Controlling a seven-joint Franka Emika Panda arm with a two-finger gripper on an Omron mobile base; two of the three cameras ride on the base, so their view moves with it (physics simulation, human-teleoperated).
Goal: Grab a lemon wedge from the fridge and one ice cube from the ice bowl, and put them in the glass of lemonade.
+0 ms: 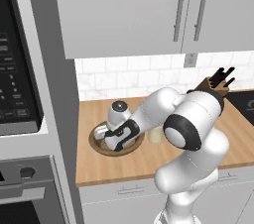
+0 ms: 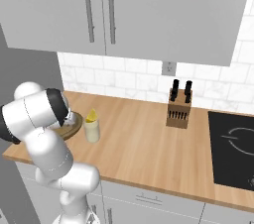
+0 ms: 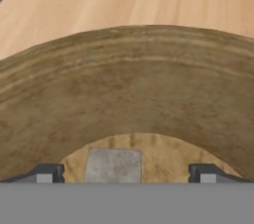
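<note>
The hand (image 3: 127, 176) is lowered into the ice bowl (image 1: 97, 146), with its two dark fingertips (image 3: 47, 172) spread wide apart. A pale grey ice cube (image 3: 114, 166) lies on the bowl floor between the fingertips, nearer the left one in the hand view; no contact between the fingertips and the cube can be made out, and nothing is gripped. In the hand view the thick brown inner wall of the bowl curves across the frame behind the cube.

In the left base view the ice bowl sits on the wooden tabletop (image 1: 149, 163) toward its left end, beside a tall grey panel. The wrist of the arm covers most of the bowl. The glass of lemonade (image 2: 92, 130) stands on the tabletop just right of the bowl, close to it but apart. A lemon wedge (image 2: 92, 115) sits at the top of the glass, at its rim.

Farther right along the tabletop, near the tiled wall, stands a wooden knife block (image 2: 179, 110) with dark handles. A black cooktop (image 2: 233, 148) is set into the tabletop at the far right. Pale grey wall cabinets (image 2: 149, 10) hang above.
</note>
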